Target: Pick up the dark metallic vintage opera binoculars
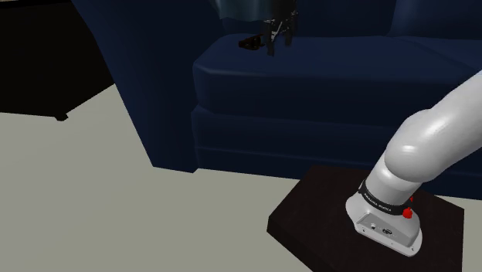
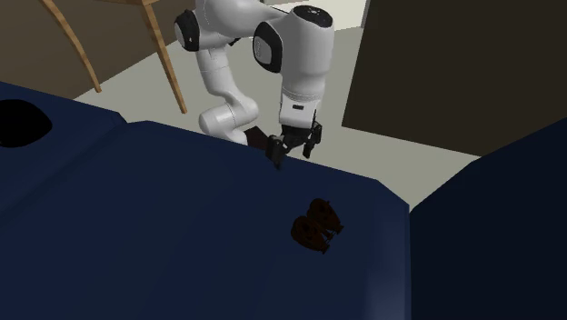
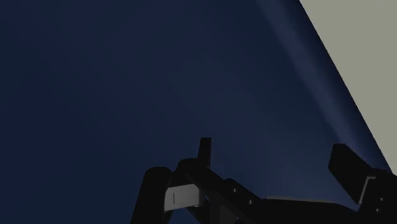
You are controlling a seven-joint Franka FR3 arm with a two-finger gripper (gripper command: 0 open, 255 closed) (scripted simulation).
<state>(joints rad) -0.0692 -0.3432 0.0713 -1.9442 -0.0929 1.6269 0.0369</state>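
The dark binoculars [image 2: 316, 225] lie on the navy sofa seat [image 2: 164, 236], a small, nearly black lump. In the shoulder view the binoculars [image 1: 249, 42] rest at the far end of the seat cushion [image 1: 324, 69]. My gripper [image 2: 293, 151] hovers open over the seat's front edge, a short way from the binoculars on the floor side, holding nothing. The gripper [image 1: 278, 45] stands just to the shoulder view's right of them. In the wrist view the gripper [image 3: 275, 159] has its fingers [image 3: 203, 151] wide apart over bare blue cushion [image 3: 127, 83].
The sofa's armrest [image 2: 509, 227] rises on the second exterior view's right. Pale floor [image 1: 77, 193] lies in front of the sofa, with my dark stand [image 1: 317, 212] on it. A black piece of furniture [image 1: 46, 62] and wooden legs [image 2: 77, 45] stand nearby.
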